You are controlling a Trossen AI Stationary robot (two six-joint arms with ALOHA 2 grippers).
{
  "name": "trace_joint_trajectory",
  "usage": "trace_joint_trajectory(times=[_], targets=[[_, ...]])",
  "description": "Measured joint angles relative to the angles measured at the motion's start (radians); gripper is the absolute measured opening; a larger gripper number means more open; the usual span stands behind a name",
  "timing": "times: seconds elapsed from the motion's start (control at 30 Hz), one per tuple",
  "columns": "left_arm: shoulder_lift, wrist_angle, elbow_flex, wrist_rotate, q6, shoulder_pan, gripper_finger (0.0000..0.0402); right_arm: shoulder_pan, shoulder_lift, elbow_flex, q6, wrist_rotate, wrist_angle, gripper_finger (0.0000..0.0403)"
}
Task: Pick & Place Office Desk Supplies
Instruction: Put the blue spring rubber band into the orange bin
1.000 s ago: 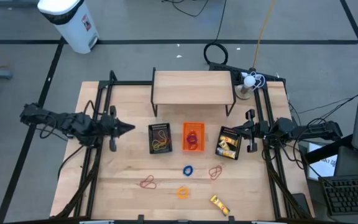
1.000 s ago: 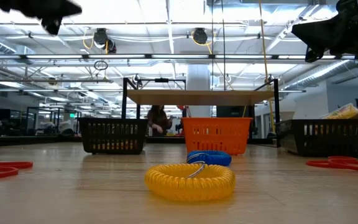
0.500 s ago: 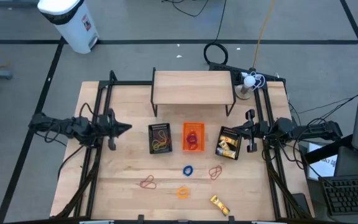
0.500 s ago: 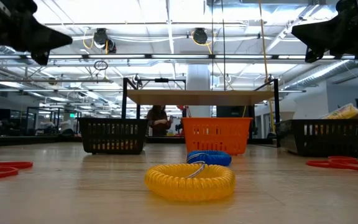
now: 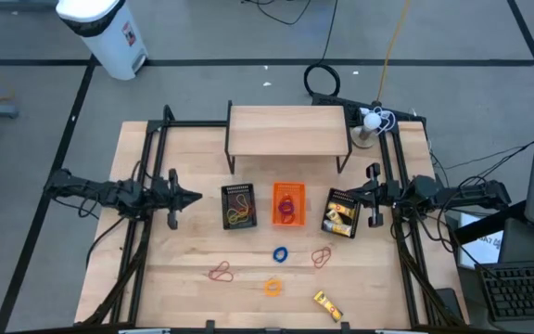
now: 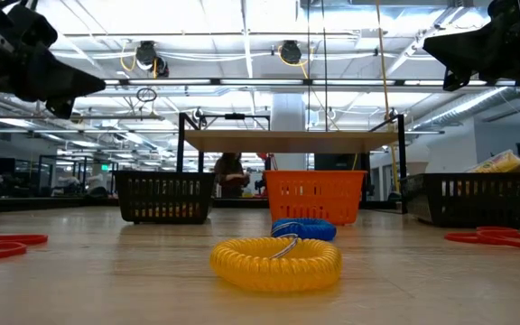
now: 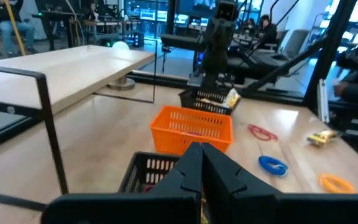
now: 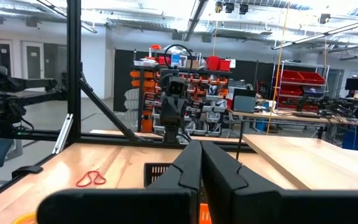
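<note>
Left gripper (image 5: 196, 196) shifted slightly toward the left black tray (image 5: 239, 206), shut and empty above the tabletop (image 5: 184, 250). Right gripper (image 5: 352, 193) shut, empty, over the right black tray (image 5: 342, 214). Blue ring (image 5: 280, 253), orange ring (image 5: 273, 287), red bands (image 5: 221, 272), yellow piece (image 5: 327, 305) lying loose nearer the front edge.

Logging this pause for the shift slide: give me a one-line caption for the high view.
Both arms wait at the table sides, left hand and right hand shut, loose supplies unsorted below three trays.
</note>
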Motion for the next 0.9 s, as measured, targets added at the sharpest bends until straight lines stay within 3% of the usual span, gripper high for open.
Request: trace_joint_trajectory(times=[0.5, 0.63, 0.9], targets=[[0.014, 0.004, -0.005, 0.000, -0.004, 0.000, 0.0005, 0.000, 0.000, 0.000, 0.000, 0.000, 0.001, 0.0004], [0.015, 0.113, 0.009, 0.000, -0.003, 0.000, 0.0015, 0.000, 0.000, 0.000, 0.000, 0.000, 0.011, 0.0004], [0.024, 0.197, 0.063, -0.097, 0.182, 0.003, 0.0009, 0.000, 0.000, 0.000, -0.002, 0.000, 0.031, 0.0004]])
